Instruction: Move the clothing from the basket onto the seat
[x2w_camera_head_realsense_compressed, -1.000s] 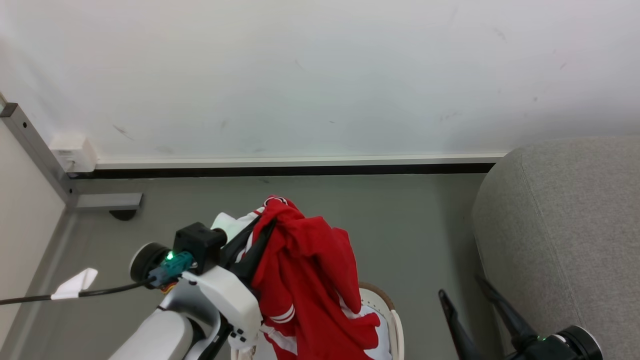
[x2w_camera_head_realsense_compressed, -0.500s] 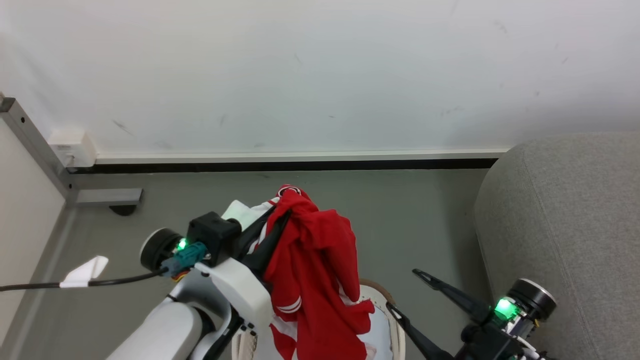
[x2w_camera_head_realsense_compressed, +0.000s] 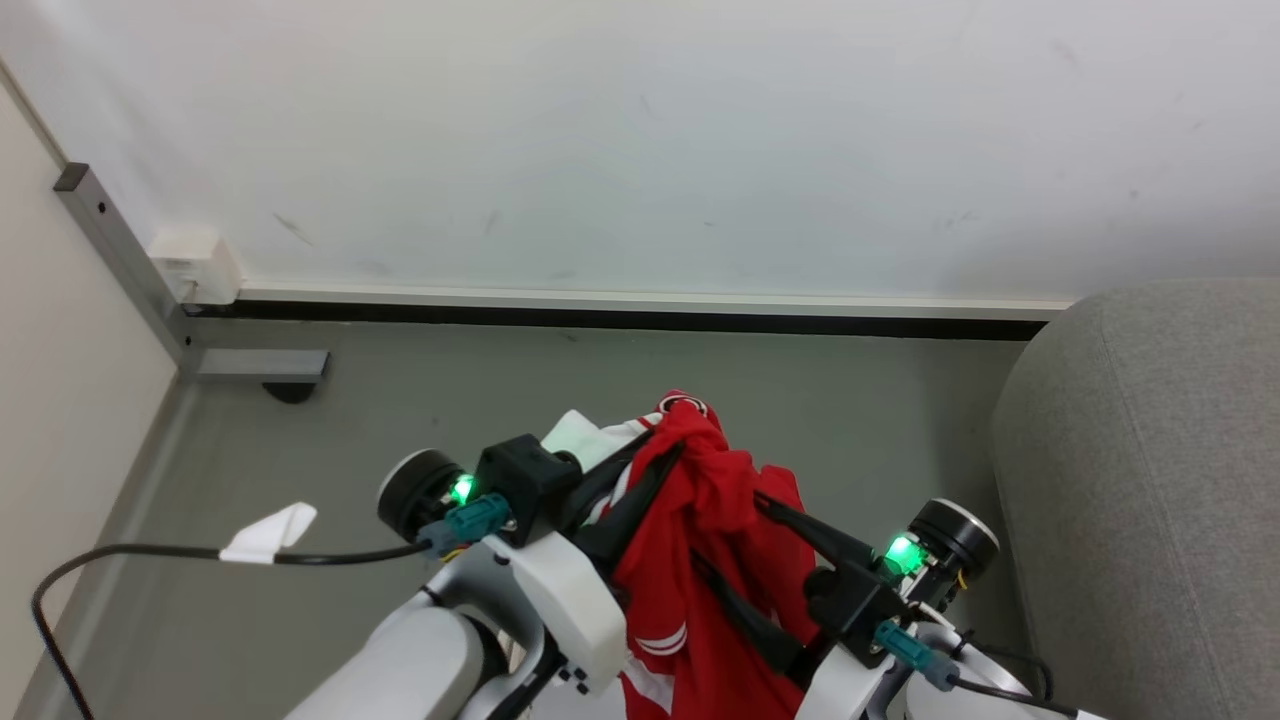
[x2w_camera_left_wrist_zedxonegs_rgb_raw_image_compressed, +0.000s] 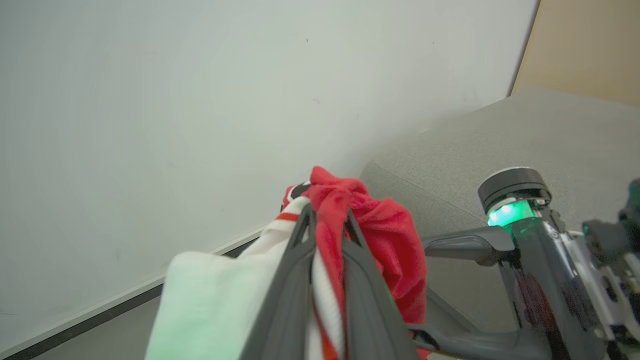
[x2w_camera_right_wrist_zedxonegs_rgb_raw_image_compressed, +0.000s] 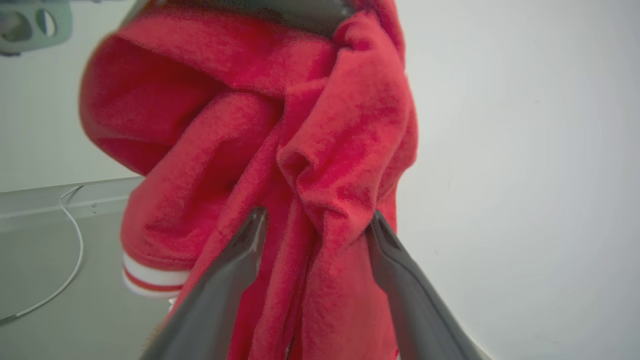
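Step in hand, as I judge it: taking a second grip on the lifted jersey (x2w_camera_head_realsense_compressed: 722, 470) before I carry it across to the sofa (x2w_camera_head_realsense_compressed: 1150, 480)

Where the jersey is: hanging in the air above the grey floor (x2w_camera_head_realsense_compressed: 400, 420), in front of the robot. The sofa lies off to the robot's right, near but not touching the cloth

Left tool (x2w_camera_left_wrist_zedxonegs_rgb_raw_image_compressed: 327, 215): pressed together on a bunched fold near the collar. White panel and red cloth are pinched between its two fingers, and the garment hangs from this pinch

Right tool (x2w_camera_right_wrist_zedxonegs_rgb_raw_image_compressed: 317, 215): spread wide, one finger on each side of a twisted rope of red cloth just below the left pinch. Fabric fills the gap and brushes both fingers. The right wrist view is too close and blurred for me to tell whether the fingers bear on it with any force

Notes for doing the step well:
- close the right tool on the thick twist, not on a single loose layer that could slide out
- keep the left pinch firm until the right has a sure bite
- the two tools sit very near each other, so close slowly to keep the fingers from clashing
- lift high enough that the hanging hem clears the basket, then swing right and lower onto the cushion before letting go
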